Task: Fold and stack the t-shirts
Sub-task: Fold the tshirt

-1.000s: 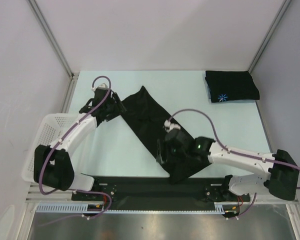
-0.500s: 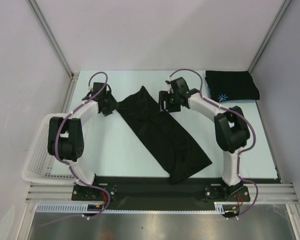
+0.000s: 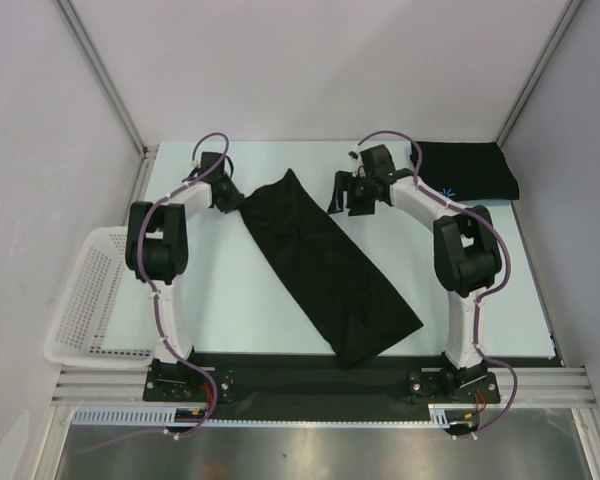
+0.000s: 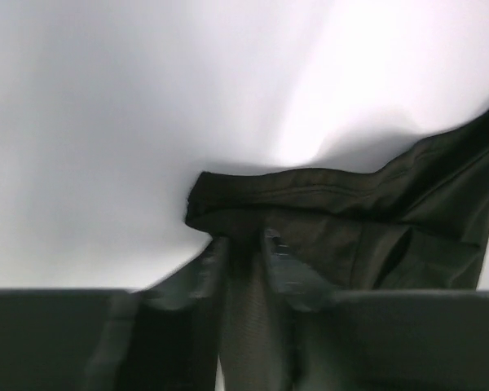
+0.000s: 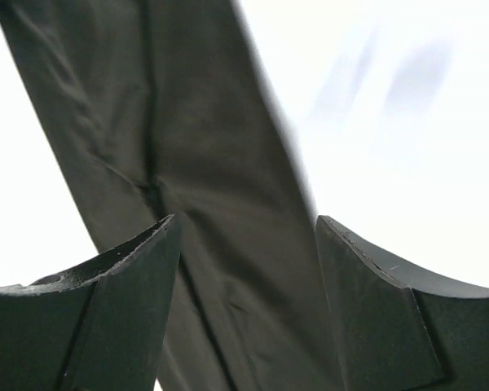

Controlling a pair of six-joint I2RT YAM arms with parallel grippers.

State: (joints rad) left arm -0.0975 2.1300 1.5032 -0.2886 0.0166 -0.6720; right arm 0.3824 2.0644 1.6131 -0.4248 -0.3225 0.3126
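Observation:
A black t-shirt (image 3: 325, 265), folded into a long strip, lies diagonally across the table from far left to near right. My left gripper (image 3: 232, 200) is at its far left corner. In the left wrist view the fingers (image 4: 205, 265) stand close together with a strip of the black t-shirt (image 4: 342, 212) pinched between them. My right gripper (image 3: 342, 196) hovers at the strip's far right edge. It is open (image 5: 244, 244), with black fabric (image 5: 196, 147) lying below the gap. A second folded t-shirt (image 3: 475, 168) with a light-blue logo (image 3: 447, 191) rests at the far right corner.
A white mesh basket (image 3: 85, 300) hangs off the table's left side. The cell's frame posts rise at the far corners. The right arm (image 3: 450, 215) crosses in front of the folded t-shirt.
The right arm swung from the strip's near end to its far right edge. The left gripper went down at the far left corner and closed on the fabric.

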